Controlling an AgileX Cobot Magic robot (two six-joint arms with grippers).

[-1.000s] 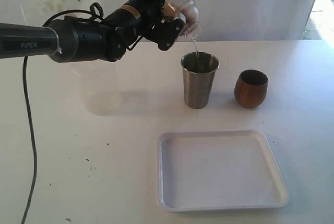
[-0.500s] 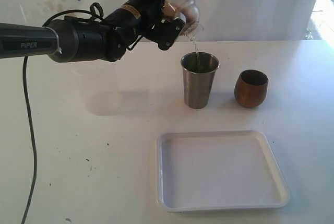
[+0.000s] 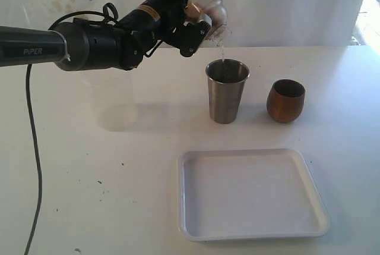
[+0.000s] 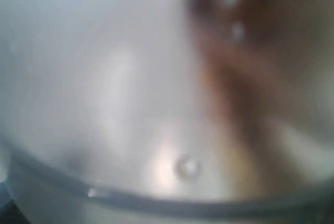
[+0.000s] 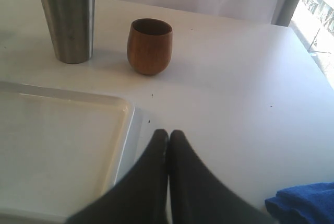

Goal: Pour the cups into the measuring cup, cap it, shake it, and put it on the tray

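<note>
My left gripper (image 3: 197, 24) is raised at the back and is shut on the clear measuring cup (image 3: 212, 12). The cup is tipped steeply, its rounded clear end just above the steel tumbler (image 3: 226, 91). A thin stream of water (image 3: 222, 53) falls from it into the tumbler. Blurred clear plastic (image 4: 130, 104) fills the left wrist view and hides the fingers. The brown wooden cup (image 3: 285, 100) stands upright to the right of the tumbler. The white tray (image 3: 309, 175) lies empty in front of both. My right gripper (image 5: 168, 132) is shut and empty, raised in front of the tray.
A black cable (image 3: 34, 148) hangs from the left arm down the table's left side. A blue cloth (image 5: 302, 203) lies near the right gripper. A white wall rises behind the table, and a bright window (image 3: 365, 11) is at the far right.
</note>
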